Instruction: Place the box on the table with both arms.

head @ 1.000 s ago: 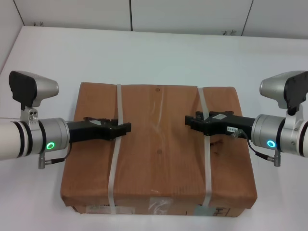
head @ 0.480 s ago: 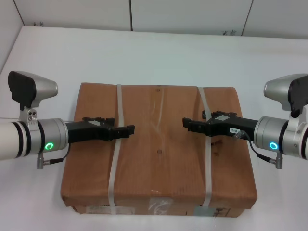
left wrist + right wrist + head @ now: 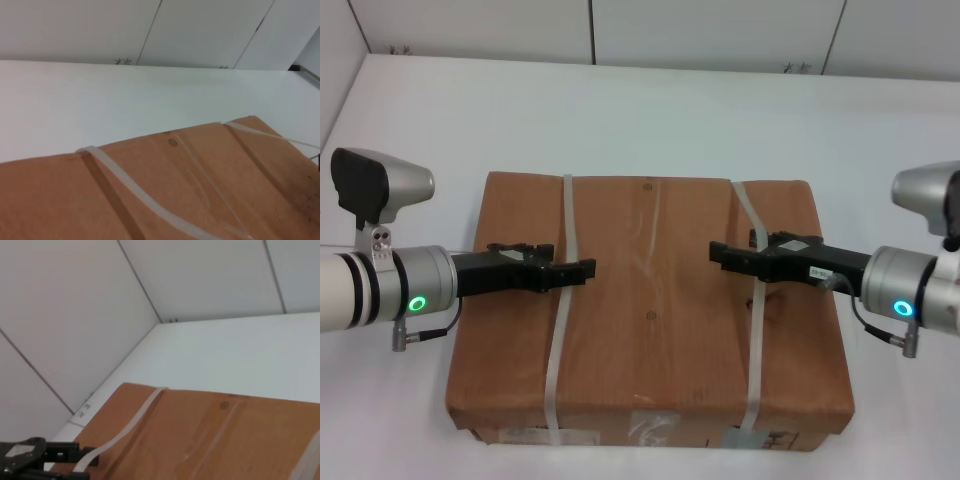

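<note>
Task apparently near its end: box (image 3: 650, 310) lying flat on the table (image 3: 650, 110), close to the near edge, roughly midway between the left and right edges, labelled side facing the near edge. No sign of it hanging in the air, though actual contact underneath hidden. Left gripper (image 3: 588, 269) reaching in over the left strap (image 3: 560, 330), right gripper (image 3: 716, 254) over the right strap (image 3: 752, 330); fingers pointing toward each other, well apart. Both open; whether either is hooked on a strap: cannot tell. Left to do, by judgement: clearing both arms away.

Head view alone showing both arms and the whole box. Left wrist view adding the far edge of the table and the wall panels. Right wrist view catching the left gripper (image 3: 87, 458) far off, beside the left strap.
</note>
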Available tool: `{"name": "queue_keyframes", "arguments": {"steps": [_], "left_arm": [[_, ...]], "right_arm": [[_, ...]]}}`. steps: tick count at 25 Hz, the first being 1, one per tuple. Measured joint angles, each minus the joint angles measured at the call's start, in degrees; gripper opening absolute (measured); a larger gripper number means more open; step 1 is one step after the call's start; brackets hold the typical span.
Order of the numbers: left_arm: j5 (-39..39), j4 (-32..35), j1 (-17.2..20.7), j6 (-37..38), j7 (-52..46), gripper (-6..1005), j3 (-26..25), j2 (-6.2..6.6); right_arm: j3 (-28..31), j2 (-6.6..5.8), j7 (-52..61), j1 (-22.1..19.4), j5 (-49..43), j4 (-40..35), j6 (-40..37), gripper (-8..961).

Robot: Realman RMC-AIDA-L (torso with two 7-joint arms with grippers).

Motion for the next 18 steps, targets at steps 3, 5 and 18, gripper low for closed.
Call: {"name": "queue_keyframes", "arguments": {"steps": [3,5,18], "left_arm": [[0.0,0.0,0.0,0.7,0.0,827,-0.1,0.15],[-0.3,-0.2,0.2,1.7,0.0,827,-0.2,0.3],[-6.5,-0.7,2.1,10.3,3.1,823,-0.1,2.07]], "right_arm": [[0.9,0.03,0.6,-1.5,0.0,-1.4,-1.8,875],[1.2,-0.03,1.2,-2.1,0.0,-1.8,-2.2,876],[4.0,-0.19,1.4,-4.5,0.1,-5.8,-6.5,875]]}}
